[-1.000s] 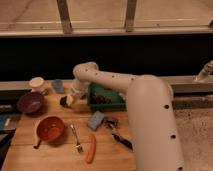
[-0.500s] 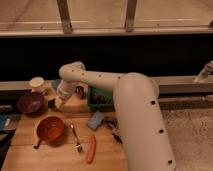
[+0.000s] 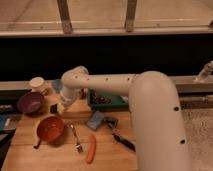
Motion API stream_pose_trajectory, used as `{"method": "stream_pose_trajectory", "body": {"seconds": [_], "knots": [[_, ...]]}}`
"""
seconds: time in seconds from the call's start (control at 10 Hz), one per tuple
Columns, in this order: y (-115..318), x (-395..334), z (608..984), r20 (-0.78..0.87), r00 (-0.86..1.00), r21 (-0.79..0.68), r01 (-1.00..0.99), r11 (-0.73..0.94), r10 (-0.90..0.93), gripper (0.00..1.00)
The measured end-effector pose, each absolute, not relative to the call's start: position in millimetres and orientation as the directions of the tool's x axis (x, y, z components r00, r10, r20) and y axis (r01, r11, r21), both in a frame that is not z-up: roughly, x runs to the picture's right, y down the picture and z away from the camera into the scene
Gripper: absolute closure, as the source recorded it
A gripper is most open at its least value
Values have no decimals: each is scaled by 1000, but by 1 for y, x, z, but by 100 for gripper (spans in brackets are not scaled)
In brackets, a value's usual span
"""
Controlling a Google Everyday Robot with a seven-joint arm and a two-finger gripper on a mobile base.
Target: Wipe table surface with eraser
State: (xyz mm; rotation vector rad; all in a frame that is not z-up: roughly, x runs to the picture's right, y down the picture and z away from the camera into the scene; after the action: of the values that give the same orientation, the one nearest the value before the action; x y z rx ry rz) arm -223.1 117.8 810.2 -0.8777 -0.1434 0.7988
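Gripper pinched on eraser | swept left from green tray toward purple bowl | moving above table surface

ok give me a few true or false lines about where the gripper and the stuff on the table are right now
1. The gripper is low over the table surface, beside the purple bowl. True.
2. The eraser lies in the green tray. False: it is at the gripper, left of the tray.
3. The fork lies between the red-brown pan and the orange carrot-like piece. True.
4. The blue-grey pad is inside the pan. False: it lies on the table, right of the pan.
5. The gripper's fingers are spread wide. False: shut.
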Motion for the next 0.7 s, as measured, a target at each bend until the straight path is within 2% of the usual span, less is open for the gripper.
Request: {"method": "stream_pose_trajectory", "body": {"seconds": [0.2, 0.4, 0.7], "knots": [[121, -191, 824, -255, 660, -719, -618, 318, 707, 100], [107, -175, 849, -262, 616, -725, -634, 269, 743, 100], [87, -186, 868, -241, 604, -747, -615, 252, 760, 100]]}}
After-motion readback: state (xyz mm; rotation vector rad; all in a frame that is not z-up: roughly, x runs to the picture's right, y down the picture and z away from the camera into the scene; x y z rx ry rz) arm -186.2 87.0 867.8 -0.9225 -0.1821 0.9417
